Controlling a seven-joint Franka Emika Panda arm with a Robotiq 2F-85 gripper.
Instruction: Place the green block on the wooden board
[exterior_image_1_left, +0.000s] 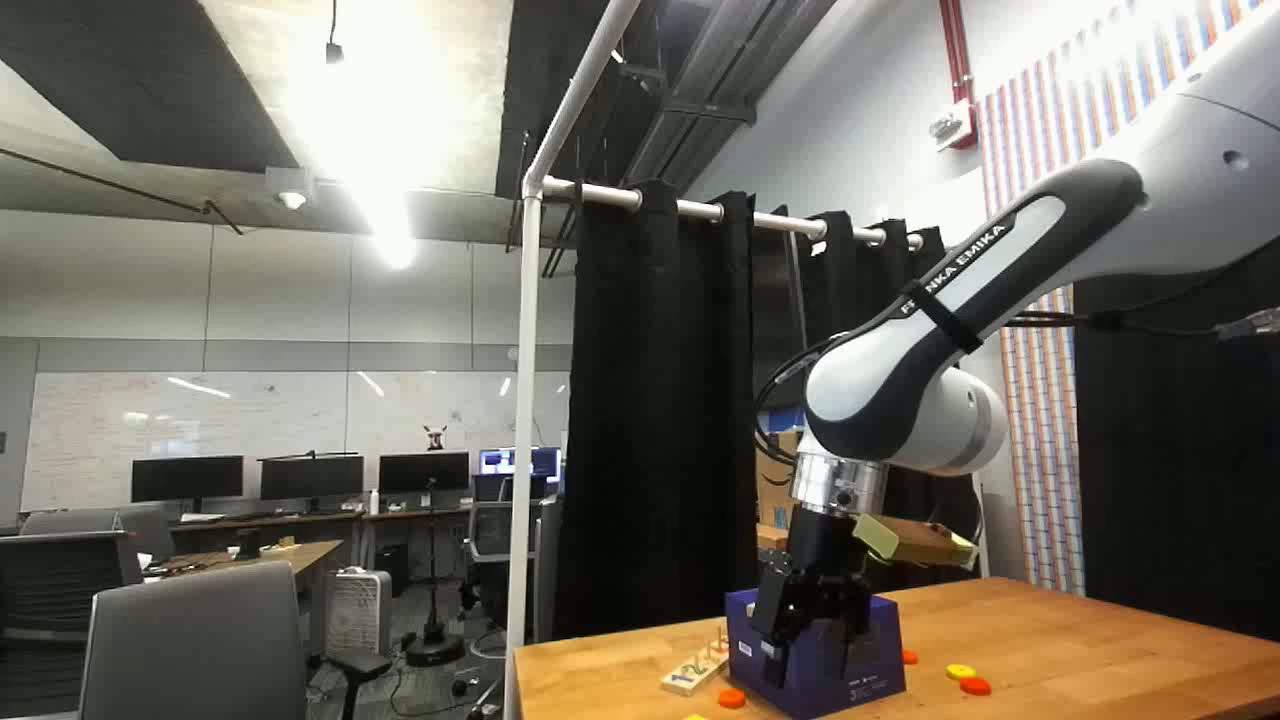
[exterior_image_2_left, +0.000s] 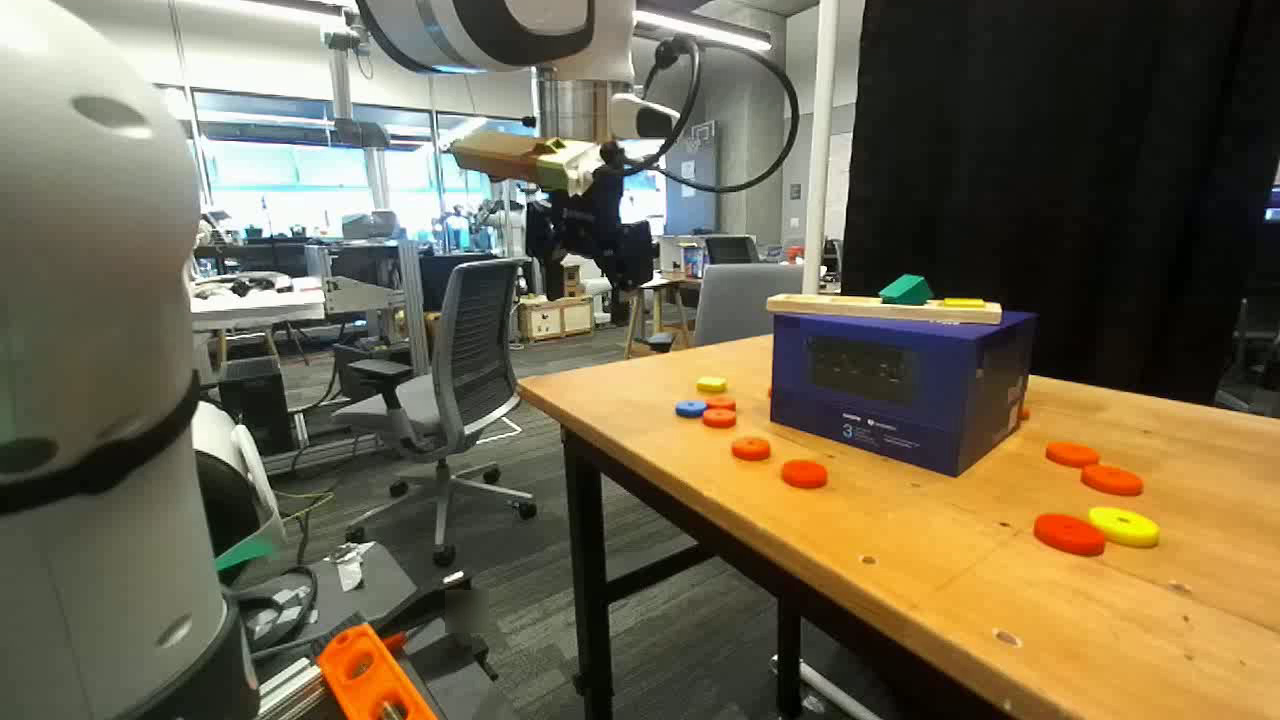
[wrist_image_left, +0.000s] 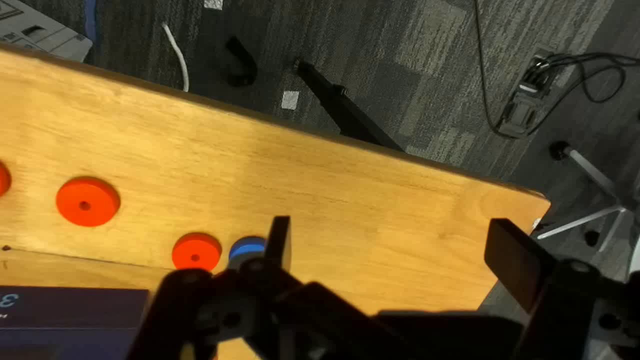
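The green block (exterior_image_2_left: 906, 290) lies on a flat wooden board (exterior_image_2_left: 835, 305), beside a yellow piece (exterior_image_2_left: 963, 302). The board rests on top of the dark blue box (exterior_image_2_left: 870, 400), which stands on the table. My gripper (exterior_image_2_left: 592, 280) is raised in the air, apart from the block and board. In an exterior view the gripper (exterior_image_1_left: 815, 650) overlaps the box (exterior_image_1_left: 825, 690) and hides its top; the block does not show there. In the wrist view the gripper (wrist_image_left: 390, 235) is open, with nothing between its fingers, above the table's corner. The green block is out of the wrist view.
Several orange discs (exterior_image_2_left: 804, 473), yellow discs (exterior_image_2_left: 1123, 526) and a blue disc (exterior_image_2_left: 690, 408) lie around the box. A small wooden peg strip (exterior_image_1_left: 690, 675) lies beside the box. The table's edge (wrist_image_left: 320, 135) crosses the wrist view, with floor beyond.
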